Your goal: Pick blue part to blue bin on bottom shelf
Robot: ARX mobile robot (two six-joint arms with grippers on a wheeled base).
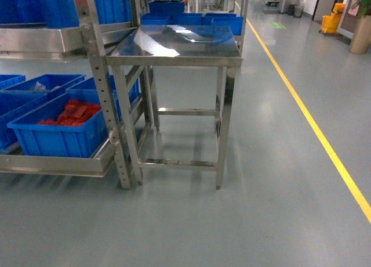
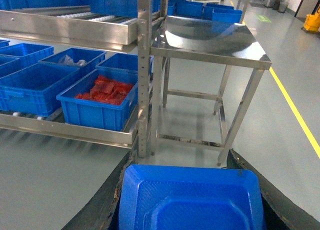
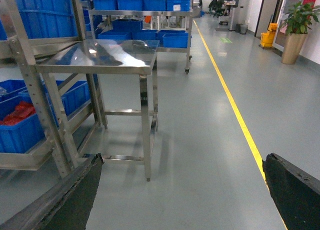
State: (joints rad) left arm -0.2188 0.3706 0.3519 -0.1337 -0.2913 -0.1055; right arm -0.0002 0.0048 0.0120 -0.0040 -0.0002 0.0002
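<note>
On bottom shelf (image 2: 70, 129): one red-filled bin (image 2: 100, 106) | steel tables (image 1: 174, 46): one

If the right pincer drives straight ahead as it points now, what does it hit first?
Probably nothing nearby: bare grey floor lies ahead. The steel table stands left of that line, though depth is unclear.

1. Steel table (image 1: 174, 43): polished metal, top mirror-bright and streaked with glare.
2. Bottom shelf (image 1: 52, 164): brushed stainless front rail, duller sheen.
3. Blue bin (image 1: 58, 133): smooth moulded plastic, slightly glossy.
4. Red parts (image 1: 72, 113) inside: shiny plastic look.
5. Floor (image 1: 261, 209): smooth grey coating, soft satin reflections.
6. Yellow line (image 1: 313, 127): flat painted stripe.
</note>
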